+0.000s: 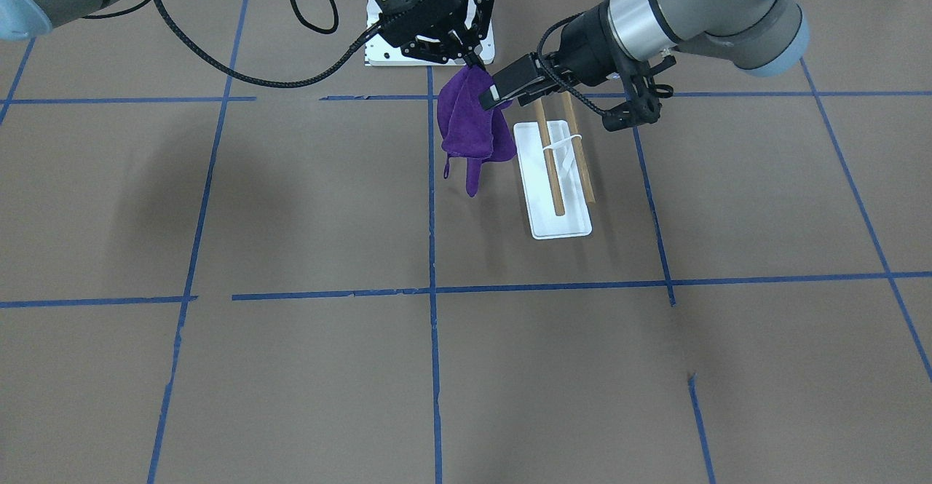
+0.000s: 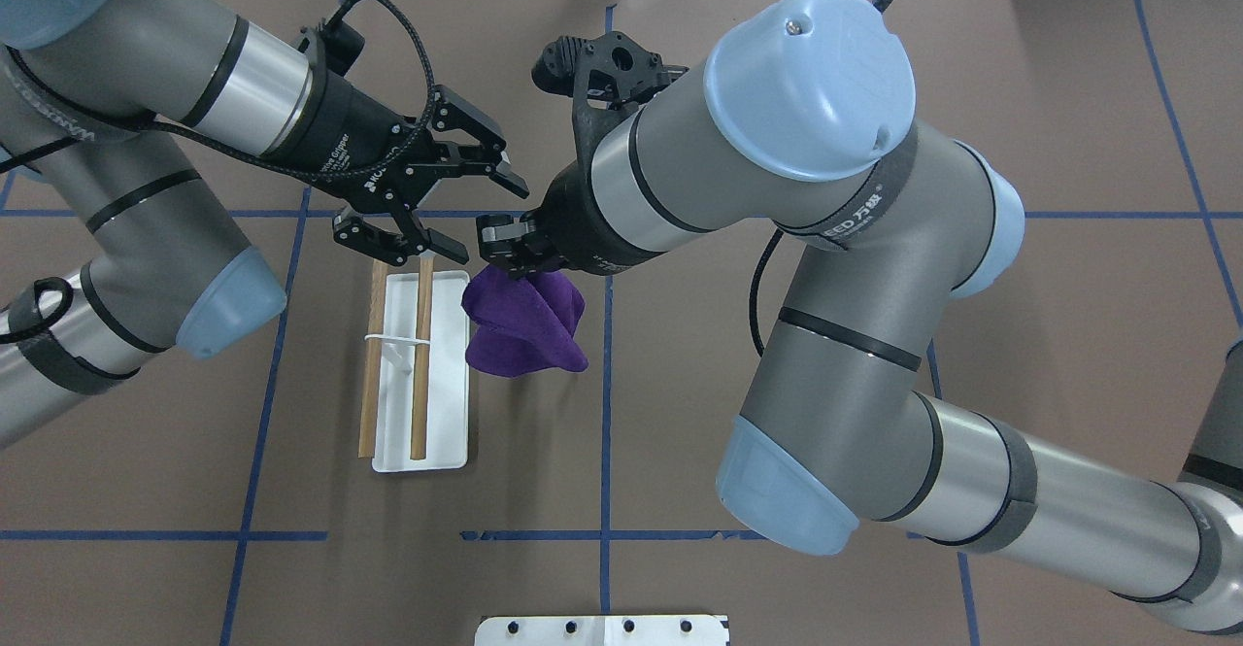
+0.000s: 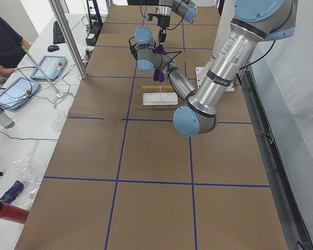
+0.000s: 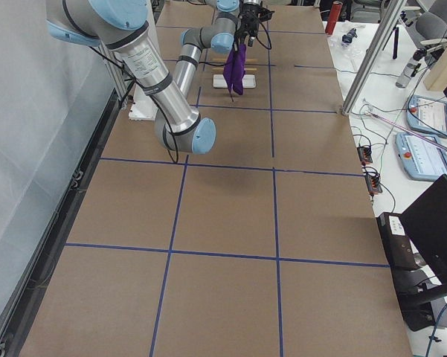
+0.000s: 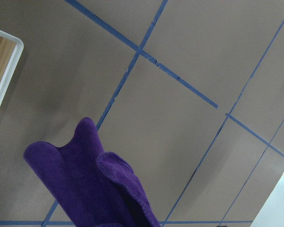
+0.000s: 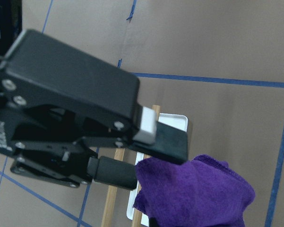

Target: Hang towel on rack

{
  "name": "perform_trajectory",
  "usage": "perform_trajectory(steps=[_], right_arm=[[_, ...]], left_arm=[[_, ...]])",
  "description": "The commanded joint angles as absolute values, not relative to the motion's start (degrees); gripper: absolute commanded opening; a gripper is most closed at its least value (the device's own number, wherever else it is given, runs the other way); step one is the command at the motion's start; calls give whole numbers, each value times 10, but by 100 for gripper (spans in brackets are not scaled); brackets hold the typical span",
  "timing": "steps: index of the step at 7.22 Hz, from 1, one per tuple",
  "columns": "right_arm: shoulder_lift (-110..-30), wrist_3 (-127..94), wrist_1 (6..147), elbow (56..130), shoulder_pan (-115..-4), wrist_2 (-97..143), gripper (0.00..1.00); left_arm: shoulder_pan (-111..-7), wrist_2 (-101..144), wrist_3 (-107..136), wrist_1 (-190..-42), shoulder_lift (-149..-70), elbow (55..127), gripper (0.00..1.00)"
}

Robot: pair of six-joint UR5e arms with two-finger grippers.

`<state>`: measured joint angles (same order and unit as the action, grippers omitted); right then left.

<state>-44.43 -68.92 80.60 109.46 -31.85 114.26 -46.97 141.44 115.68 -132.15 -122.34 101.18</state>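
A deep purple towel (image 1: 473, 127) hangs bunched and folded from the right gripper (image 1: 472, 62), whose black fingers are pinched closed on its top edge. The cloth looks plush and soft. It has a stitched hem, and a small loop (image 1: 445, 171) dangles near its lower end. Seen from over the robot's shoulders, it hangs in the air just to the right of the rack (image 1: 564, 225) and lies on neither rod.

The rack is a flat, glossy white rectangular tray with a raised rim. Two smooth, light-brown wooden dowels (image 1: 555, 178) run parallel along its length, held by a thin white bracket (image 1: 561, 148) across their middle.

The left gripper (image 2: 481, 214) is above the rack's end, its black jointed fingers spread wide and holding nothing. One finger carries a pale pad and is right beside the top of the towel. Whether it touches the cloth cannot be told.

Both arms are matte grey tubes with shiny silver bands and pale blue joint caps. Braided black cables loop along them. White lettering on the left gripper's black collar includes the word "Gripper"; the rest is too small to read. A black band on the right arm bears pale letters that seem to begin "SEED".

The table (image 1: 291, 215) is dull brown, crossed by blue tape lines that form a grid.
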Motion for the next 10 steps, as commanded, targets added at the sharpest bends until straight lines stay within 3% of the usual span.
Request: perform_trajectory(steps=[1, 2, 6, 7, 8, 10], right_arm=[[-446, -688, 805, 1095, -318, 1143, 0], [-446, -688, 805, 1096, -318, 1143, 0], [-452, -688, 805, 1100, -319, 1146, 0], [-452, -689, 806, 1100, -319, 1143, 27], [-455, -689, 805, 1100, -319, 1135, 99], [-487, -688, 805, 1139, -320, 1144, 100]], left_arm=[[-460, 1415, 1168, -1323, -1231, 1012, 36], [-460, 1415, 1167, -1323, -1231, 1012, 0], [-461, 1410, 1168, -1323, -1228, 1012, 0], [-461, 1403, 1168, -1322, -1229, 1013, 0], [-461, 1400, 1168, -1322, -1229, 1014, 0], [-461, 1399, 1169, -1322, -1229, 1017, 0]])
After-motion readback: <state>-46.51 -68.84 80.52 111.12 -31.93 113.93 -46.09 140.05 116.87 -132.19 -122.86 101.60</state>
